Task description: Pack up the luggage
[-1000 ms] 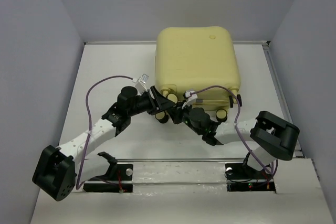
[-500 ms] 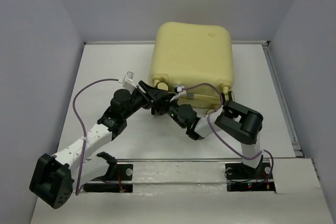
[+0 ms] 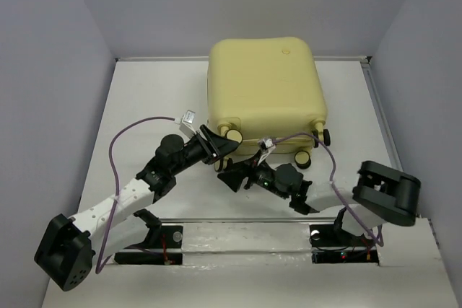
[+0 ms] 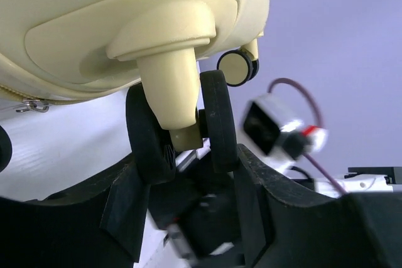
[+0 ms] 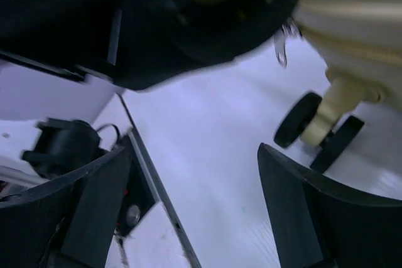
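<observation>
on the table [image 3: 144, 106], shut luggage [image 3: 263, 88]

The top view looks down from above and behind the arm bases onto the whole bench [image 3: 144, 99], so you see both arms and the suitcase [image 3: 263, 84] at once. The left wrist view looks roughly level, very close, at one caster [image 4: 182, 123] on the suitcase's near side. The right wrist view faces across the bench surface, close and blurred, toward another caster [image 5: 317, 130]. All three views share the suitcase's near, wheeled edge.
</observation>
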Motion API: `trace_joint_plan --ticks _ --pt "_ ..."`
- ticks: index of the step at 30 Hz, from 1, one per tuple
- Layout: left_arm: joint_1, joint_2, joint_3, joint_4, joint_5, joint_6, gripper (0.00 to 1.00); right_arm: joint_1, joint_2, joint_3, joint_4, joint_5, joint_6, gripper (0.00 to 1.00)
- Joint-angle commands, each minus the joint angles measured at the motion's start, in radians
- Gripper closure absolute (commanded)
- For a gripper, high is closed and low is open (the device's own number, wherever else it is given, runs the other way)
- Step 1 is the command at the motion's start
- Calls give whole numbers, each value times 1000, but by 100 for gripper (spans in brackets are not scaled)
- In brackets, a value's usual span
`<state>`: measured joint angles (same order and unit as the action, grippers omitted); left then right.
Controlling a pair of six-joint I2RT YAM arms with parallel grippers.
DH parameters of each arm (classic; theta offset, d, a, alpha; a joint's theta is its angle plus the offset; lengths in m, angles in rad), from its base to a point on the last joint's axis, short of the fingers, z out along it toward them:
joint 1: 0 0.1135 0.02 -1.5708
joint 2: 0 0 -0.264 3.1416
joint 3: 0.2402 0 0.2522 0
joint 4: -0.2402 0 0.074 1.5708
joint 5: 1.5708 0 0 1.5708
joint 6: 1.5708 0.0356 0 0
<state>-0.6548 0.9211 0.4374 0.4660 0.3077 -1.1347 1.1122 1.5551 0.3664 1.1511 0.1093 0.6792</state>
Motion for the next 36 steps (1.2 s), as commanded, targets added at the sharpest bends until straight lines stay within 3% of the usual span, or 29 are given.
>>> trace_joint_plan --ticks 1,4,8,14,27,32,33,36 --pt "-2 -22 17 333 71 55 70 -2 -260 35 -336 52 -88 10" --pt "0 -1 18 344 73 72 51 -2 -360 107 -604 107 -153 7" --pt "9 13 17 346 77 87 26 -26 -353 219 -688 158 -239 5" --pt "27 19 30 339 116 116 14 -78 -277 341 -668 190 -300 6" --pt "41 28 17 321 133 125 12 -111 -184 419 -490 380 -297 11" --pt "44 -4 6 266 102 162 13 -111 -178 422 -412 402 -296 39" --pt "44 -10 6 246 93 173 13 -111 -176 424 -406 403 -294 39" --pt "44 -31 9 175 45 211 13 -111 -178 427 -398 373 -285 21"
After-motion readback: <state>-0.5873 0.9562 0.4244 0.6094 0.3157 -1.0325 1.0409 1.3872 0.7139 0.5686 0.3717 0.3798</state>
